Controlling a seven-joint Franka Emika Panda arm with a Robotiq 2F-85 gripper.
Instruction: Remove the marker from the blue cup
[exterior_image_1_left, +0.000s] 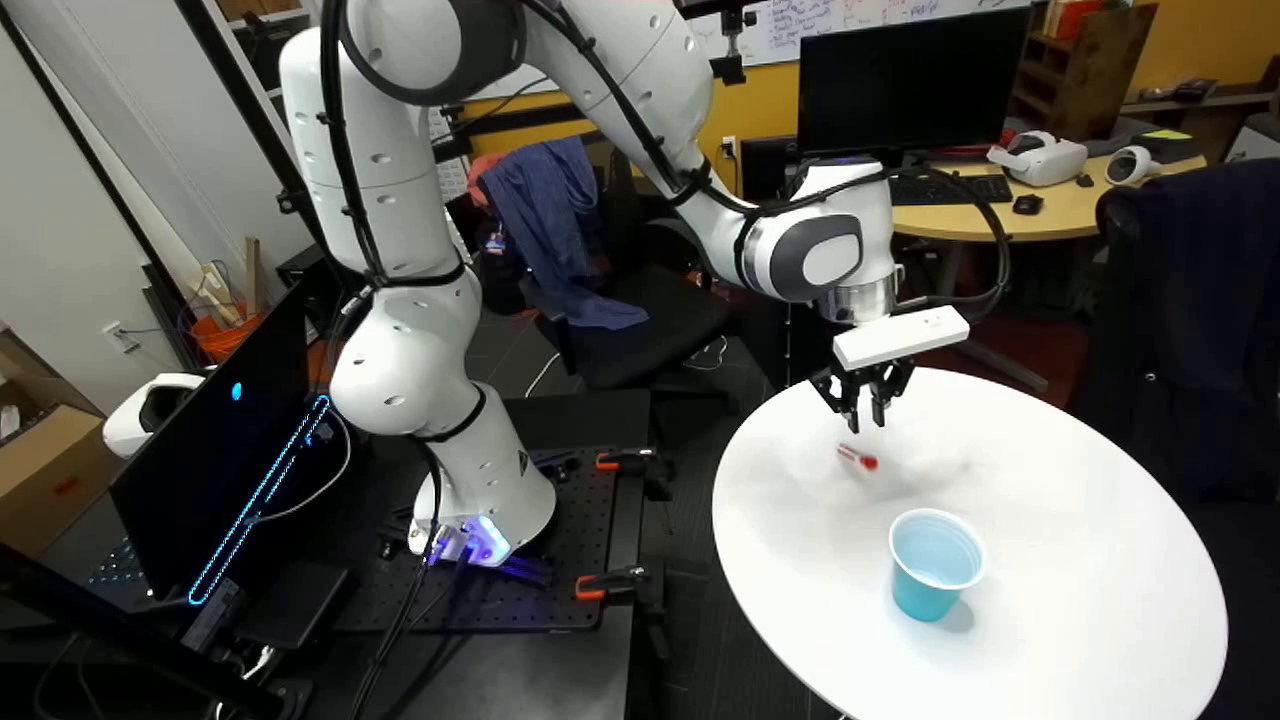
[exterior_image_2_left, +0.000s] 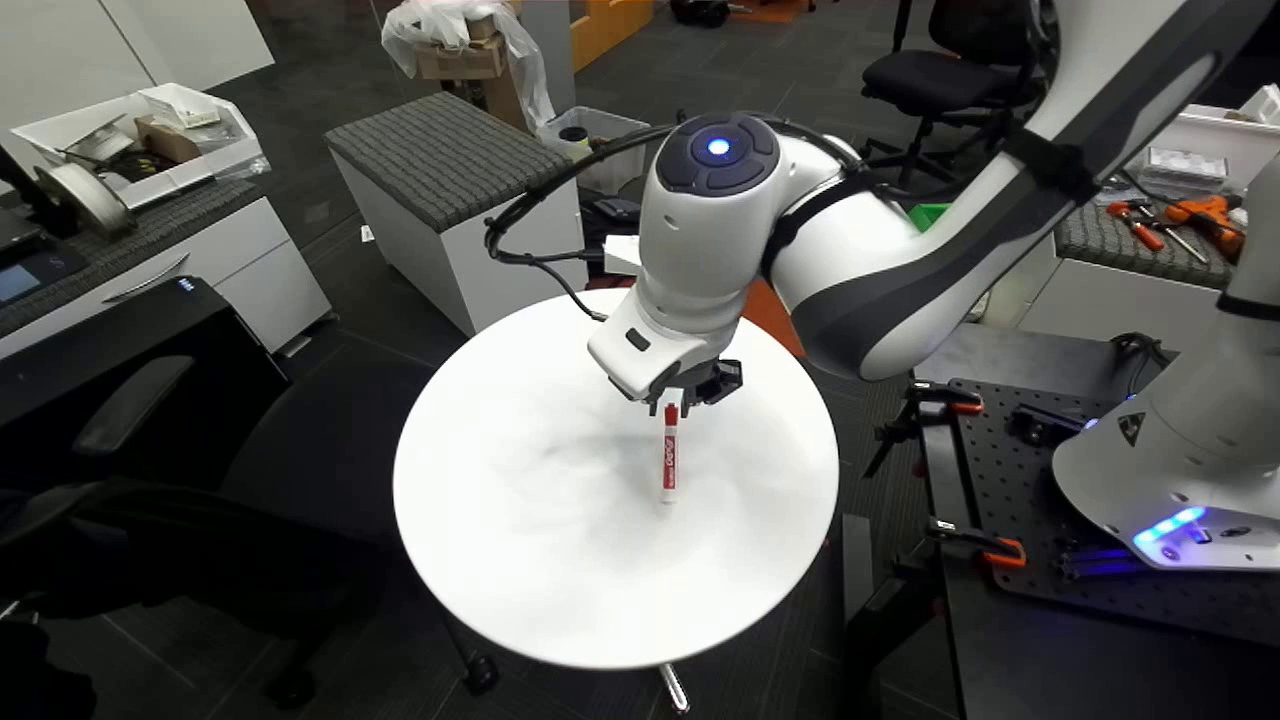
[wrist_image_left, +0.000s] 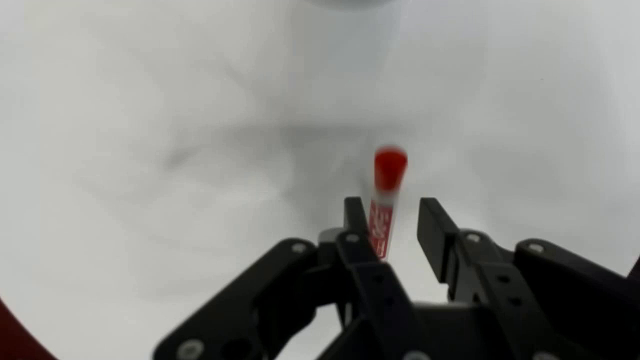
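The light-blue cup (exterior_image_1_left: 935, 565) stands upright on the white round table (exterior_image_1_left: 1090, 590) in an exterior view. It is hidden behind the hand in an exterior view. The small red marker (exterior_image_1_left: 858, 458) is outside the cup, just below my gripper (exterior_image_1_left: 866, 418). It also shows in an exterior view (exterior_image_2_left: 670, 460) and in the wrist view (wrist_image_left: 387, 195). Its red cap end looks raised and blurred; I cannot tell whether it touches the table. My gripper's fingers (wrist_image_left: 392, 212) are apart, with no contact on the marker visible. The gripper also shows in an exterior view (exterior_image_2_left: 669, 405).
The table's rim (exterior_image_2_left: 615, 664) curves all round. A dark chair (exterior_image_2_left: 330, 440) stands close beside it. The robot's base stands on a black bench (exterior_image_2_left: 1100, 590) with clamps (exterior_image_1_left: 610, 582). A desk with a monitor (exterior_image_1_left: 910, 85) is behind. A grey curved shape (wrist_image_left: 352, 3) edges the wrist view's top.
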